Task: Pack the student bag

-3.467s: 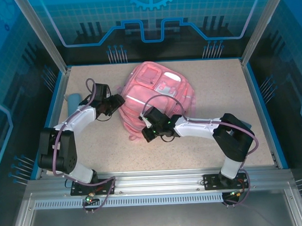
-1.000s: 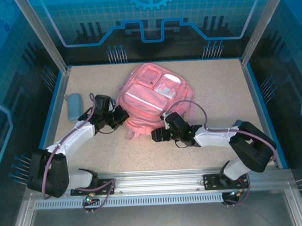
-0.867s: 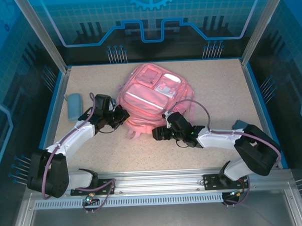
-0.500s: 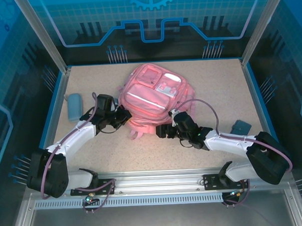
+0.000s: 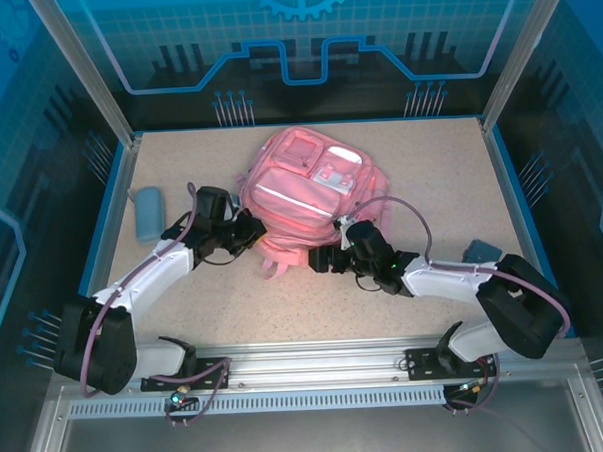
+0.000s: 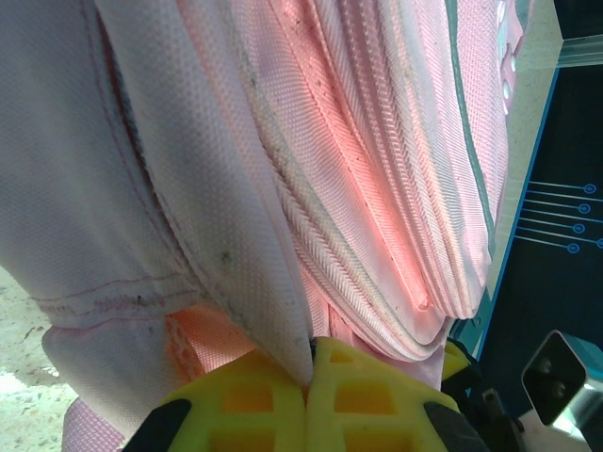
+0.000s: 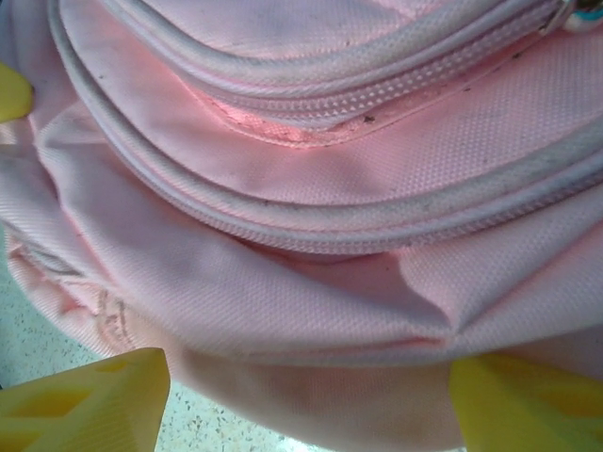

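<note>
The student bag (image 5: 302, 191), a big soft pink backpack, lies front up in the middle of the table. My left gripper (image 5: 250, 234) is at its near-left corner. In the left wrist view its yellow fingers (image 6: 254, 400) are pressed together on a fold of the bag's (image 6: 377, 160) pink fabric beside a zipper seam. My right gripper (image 5: 323, 261) sits at the bag's near edge. In the right wrist view its yellow fingers (image 7: 85, 400) stand wide apart, with the bag's (image 7: 311, 169) bottom edge bulging between them just above the tabletop.
A light-blue pencil case (image 5: 148, 214) lies near the left wall. A small grey-blue object (image 5: 480, 250) rests on the table by the right arm's elbow. Blue rails (image 5: 522, 226) bound the speckled tabletop (image 5: 285, 307).
The bag has stayed in place, with the left gripper now closed on it. The right arm swung its elbow outward, uncovering the grey-blue object, and its gripper moved right along the bag's near edge.
</note>
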Controlling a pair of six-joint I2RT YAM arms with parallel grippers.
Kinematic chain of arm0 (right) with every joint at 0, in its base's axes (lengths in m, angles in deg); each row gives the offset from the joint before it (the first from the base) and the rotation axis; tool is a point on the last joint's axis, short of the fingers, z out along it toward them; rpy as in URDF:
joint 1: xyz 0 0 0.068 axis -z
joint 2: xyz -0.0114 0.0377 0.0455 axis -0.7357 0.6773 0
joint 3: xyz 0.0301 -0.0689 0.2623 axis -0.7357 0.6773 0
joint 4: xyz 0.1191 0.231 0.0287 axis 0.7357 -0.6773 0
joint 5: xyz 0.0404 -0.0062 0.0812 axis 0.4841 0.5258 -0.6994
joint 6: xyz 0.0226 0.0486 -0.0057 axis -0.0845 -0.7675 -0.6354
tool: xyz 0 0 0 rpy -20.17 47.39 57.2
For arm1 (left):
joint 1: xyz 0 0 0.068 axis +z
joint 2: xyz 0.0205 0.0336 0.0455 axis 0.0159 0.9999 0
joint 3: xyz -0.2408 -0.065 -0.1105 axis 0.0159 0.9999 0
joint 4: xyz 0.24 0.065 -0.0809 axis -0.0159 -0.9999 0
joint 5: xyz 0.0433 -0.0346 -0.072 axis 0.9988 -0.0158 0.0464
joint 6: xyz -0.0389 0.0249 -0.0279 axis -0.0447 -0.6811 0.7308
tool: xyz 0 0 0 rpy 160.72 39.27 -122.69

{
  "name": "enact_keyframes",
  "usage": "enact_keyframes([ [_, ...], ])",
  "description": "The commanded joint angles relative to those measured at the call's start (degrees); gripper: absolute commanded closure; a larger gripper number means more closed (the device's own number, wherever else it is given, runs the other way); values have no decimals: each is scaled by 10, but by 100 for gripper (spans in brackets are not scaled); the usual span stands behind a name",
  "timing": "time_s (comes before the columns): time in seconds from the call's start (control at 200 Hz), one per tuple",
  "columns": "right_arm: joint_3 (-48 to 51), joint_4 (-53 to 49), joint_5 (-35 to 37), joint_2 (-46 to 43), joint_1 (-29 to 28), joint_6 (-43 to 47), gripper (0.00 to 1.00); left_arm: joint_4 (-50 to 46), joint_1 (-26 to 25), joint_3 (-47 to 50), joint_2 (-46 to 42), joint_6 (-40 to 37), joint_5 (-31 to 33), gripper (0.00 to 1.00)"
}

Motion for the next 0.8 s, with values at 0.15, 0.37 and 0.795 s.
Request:
enact_keyframes([
  [0.15,-30,97,-41,34,18,42,45,24,-12,-30,-1,5,-53,95],
  [0.37,-43,67,-11,33,29,52,21,23,-11,-31,0,3,-51,95],
  [0.795,-75,44,-143,73,36,95,44,34,-12,-31,5,9,-57,95],
])
